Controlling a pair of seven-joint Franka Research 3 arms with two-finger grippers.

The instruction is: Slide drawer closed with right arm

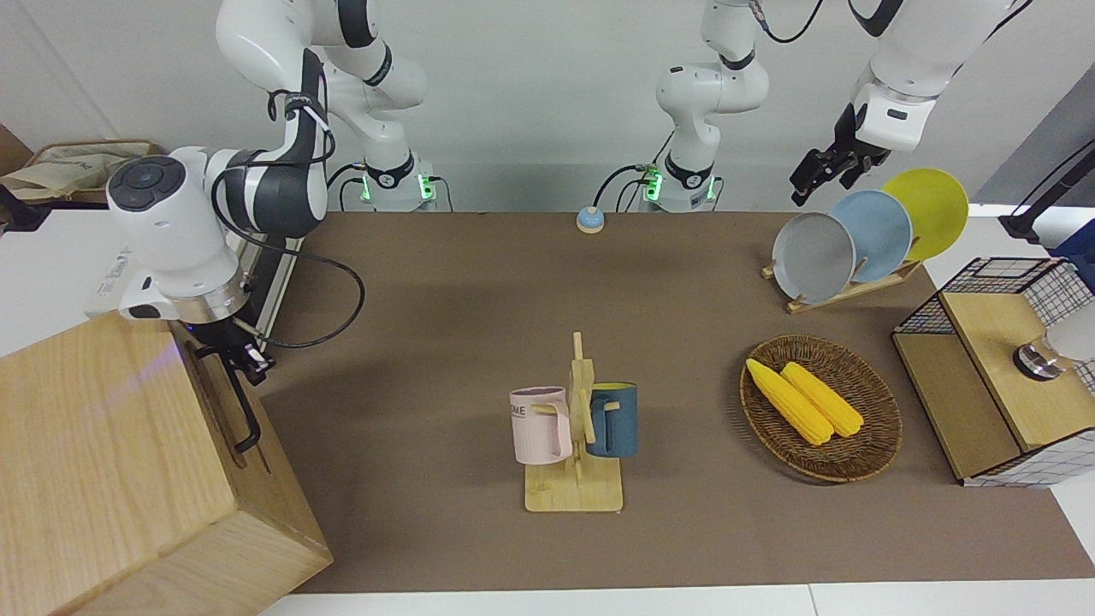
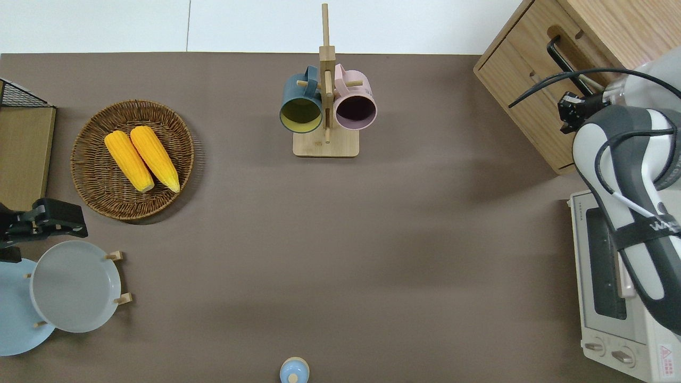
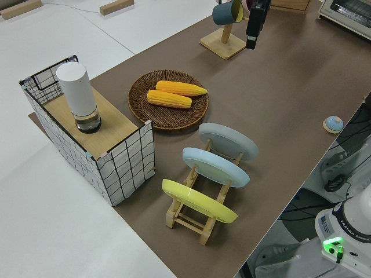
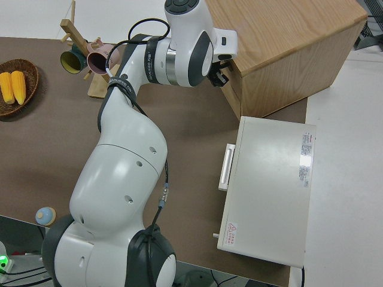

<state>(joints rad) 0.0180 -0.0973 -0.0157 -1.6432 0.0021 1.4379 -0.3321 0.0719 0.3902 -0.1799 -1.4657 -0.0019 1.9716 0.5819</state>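
Bare mat (image 2: pixel 425 239) before the drawer (image 2: pixel 524 88) — mug rack (image 2: pixel 325 106) well apart

- I am working in a robot laboratory that is arranged like a kitchen, not in a real home.
- Two white arms (image 1: pixel 257 171) stand on bases with green lights at the edge of a table with a brown mat (image 1: pixel 479 308), in front of a plain white wall.
- I see loose cables near the bases and a small blue button (image 1: pixel 590 220) on the mat.
- The kitchen things look like props: a white toaster oven (image 2: pixel 612 287), a rack with three plates (image 3: pixel 211 174), a wooden stand with two mugs (image 1: pixel 575 428), and a wicker basket (image 1: pixel 864 453) with two corn cobs (image 1: pixel 804 400).
- A large pale-wood box (image 1: pixel 103 462) and a wire-mesh box (image 3: pixel 110 168) stand at the two ends of the table.
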